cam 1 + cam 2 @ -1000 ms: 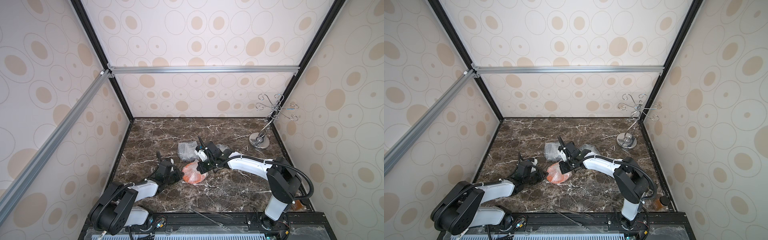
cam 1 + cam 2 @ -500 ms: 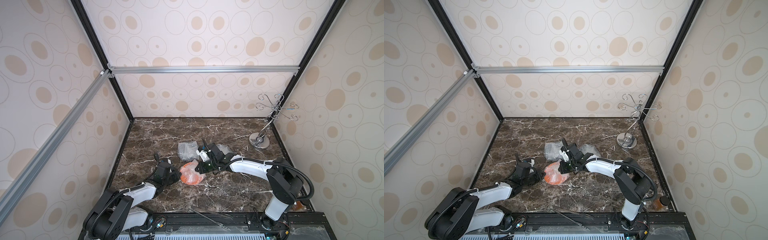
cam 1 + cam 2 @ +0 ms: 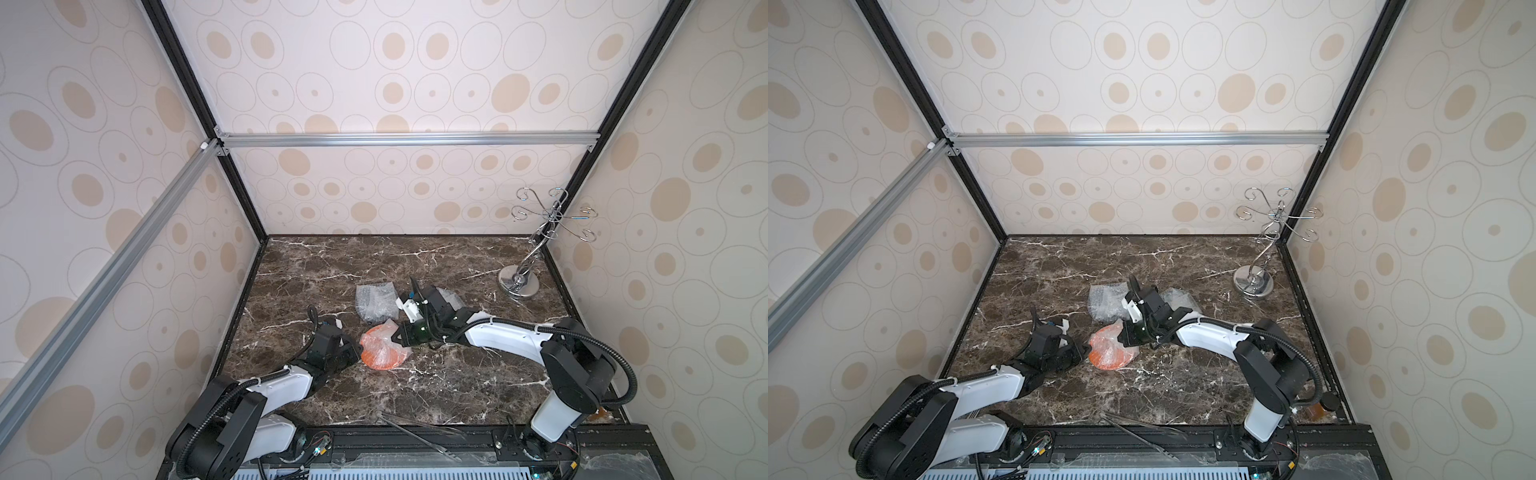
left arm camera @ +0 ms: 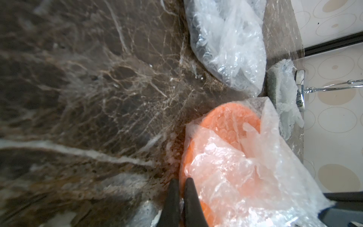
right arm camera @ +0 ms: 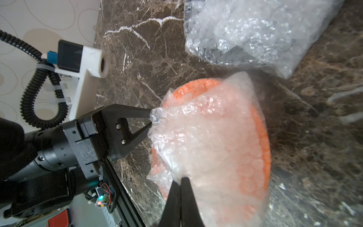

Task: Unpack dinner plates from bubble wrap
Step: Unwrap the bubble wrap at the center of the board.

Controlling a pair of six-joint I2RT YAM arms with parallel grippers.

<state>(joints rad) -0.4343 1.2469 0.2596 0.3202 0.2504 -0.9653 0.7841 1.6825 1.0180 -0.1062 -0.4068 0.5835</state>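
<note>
An orange dinner plate (image 3: 384, 359) (image 3: 1113, 357) lies mid-table under loose bubble wrap (image 3: 384, 332) (image 5: 206, 137). My left gripper (image 3: 358, 349) (image 4: 181, 181) is shut on a bunched edge of that wrap at the plate's left side; the pinch also shows in the right wrist view at the left gripper (image 5: 152, 118). My right gripper (image 3: 397, 334) (image 5: 179, 179) is shut on the wrap at the plate's far right side. Behind lie two wrapped bundles: one (image 3: 376, 307) (image 4: 225, 45) with a dark plate inside, another (image 3: 1177, 299) showing a greenish rim (image 4: 272, 82).
A shiny wire stand (image 3: 519, 282) with a disc base stands at the back right corner. A small amber bottle (image 3: 1320, 409) sits at the front right edge. Thin clear strips (image 3: 415, 432) lie along the front edge.
My left gripper has closed on the wrap's edge beside the orange plate. The right gripper has stayed shut on the wrap, almost in place.
</note>
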